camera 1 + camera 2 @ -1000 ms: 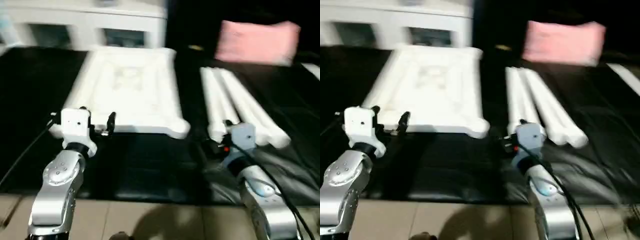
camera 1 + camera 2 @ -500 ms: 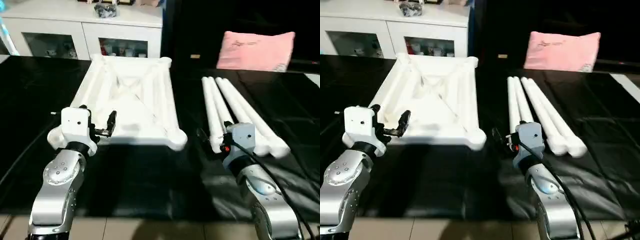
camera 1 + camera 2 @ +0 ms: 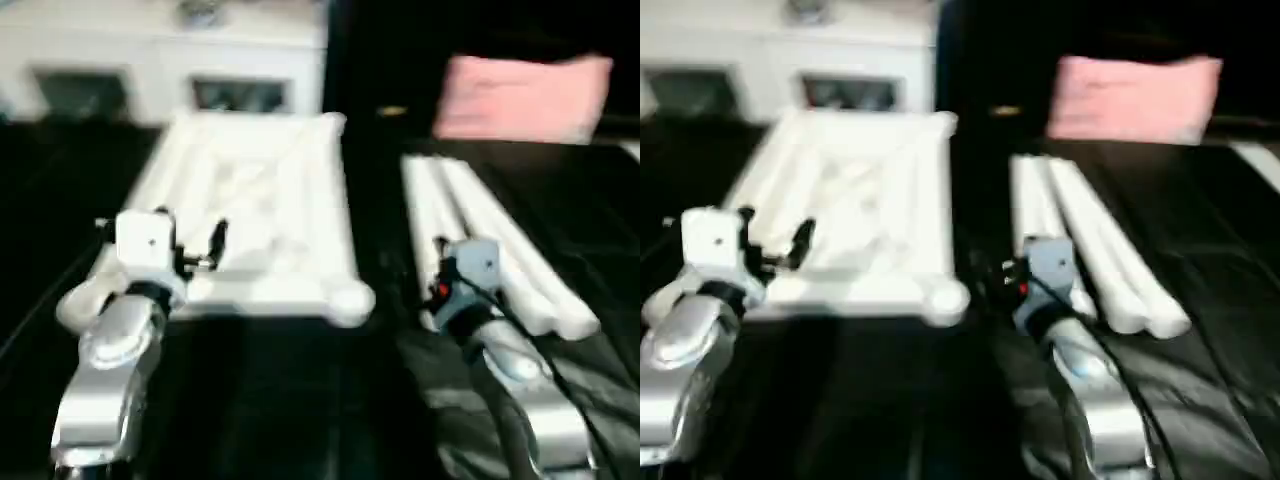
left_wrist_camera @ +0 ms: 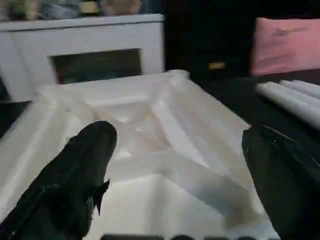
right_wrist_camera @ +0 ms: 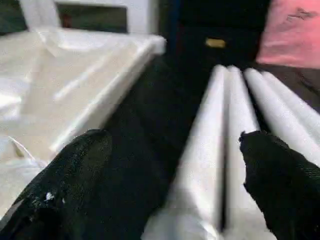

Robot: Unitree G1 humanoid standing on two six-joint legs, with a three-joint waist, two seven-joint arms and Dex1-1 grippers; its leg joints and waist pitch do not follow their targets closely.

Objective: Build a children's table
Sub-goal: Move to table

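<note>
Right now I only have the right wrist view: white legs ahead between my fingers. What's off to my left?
Observer: The tabletop lies underside up, left of the legs.
Operator: Where's the left gripper?
Observer: The left gripper hangs over the tabletop's near edge, fingers wide apart, holding nothing.
Operator: Anything behind the legs?
Observer: A pink pillow past their far ends, and a white cabinet beyond the tabletop.

glossy white plastic tabletop (image 3: 270, 200), smooth white legs (image 3: 480, 235), soft pink pillow (image 3: 522, 95), silver metal forearms (image 3: 105, 380)
</note>
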